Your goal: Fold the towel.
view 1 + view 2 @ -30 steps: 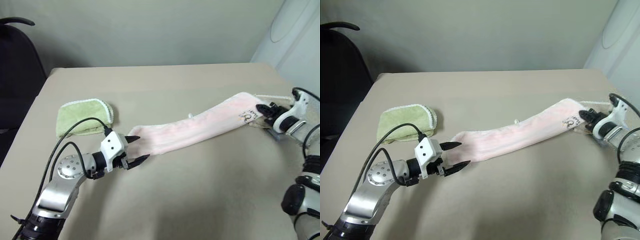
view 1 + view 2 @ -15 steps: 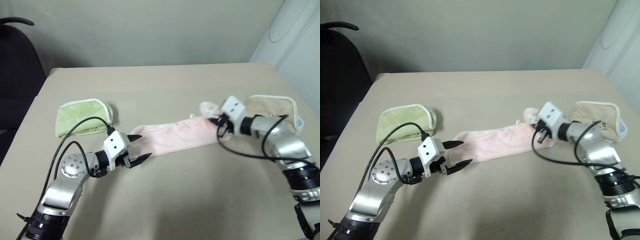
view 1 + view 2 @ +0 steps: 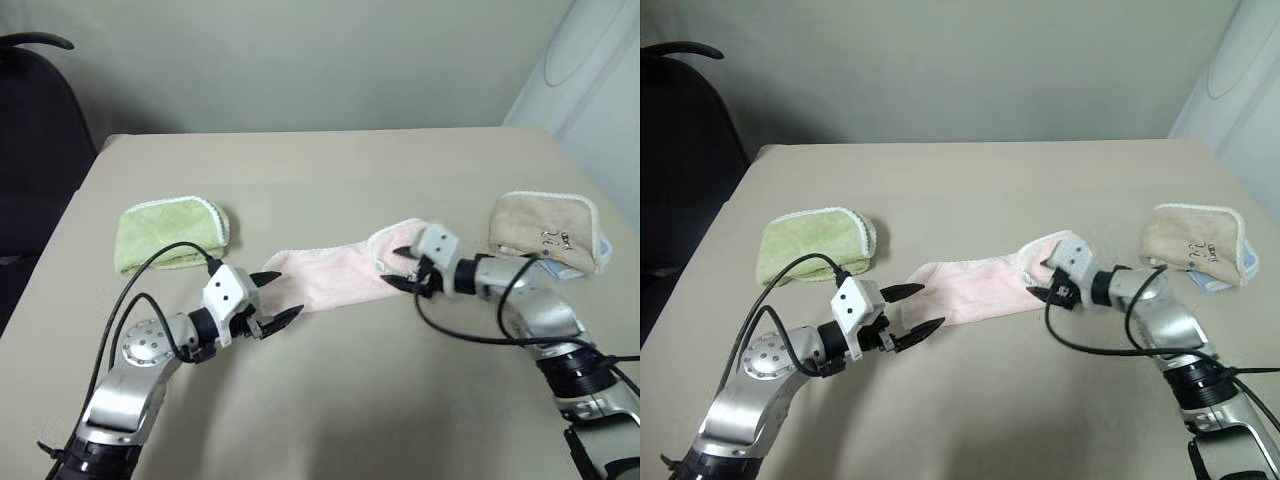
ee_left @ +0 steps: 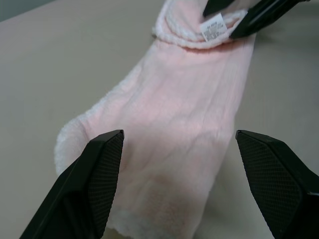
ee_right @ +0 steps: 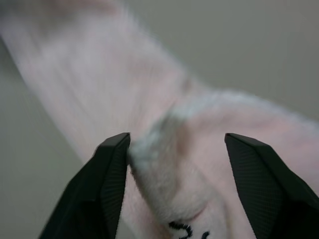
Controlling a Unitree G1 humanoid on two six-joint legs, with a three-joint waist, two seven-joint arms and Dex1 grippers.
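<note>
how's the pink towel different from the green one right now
The pink towel lies stretched in a long strip across the table's middle, its right end doubled back over itself; the green towel sits as a compact folded bundle near the table's left side. The pink towel lies between the two pincers, the green towel apart from both. Both are terry cloth with white edging.
</note>
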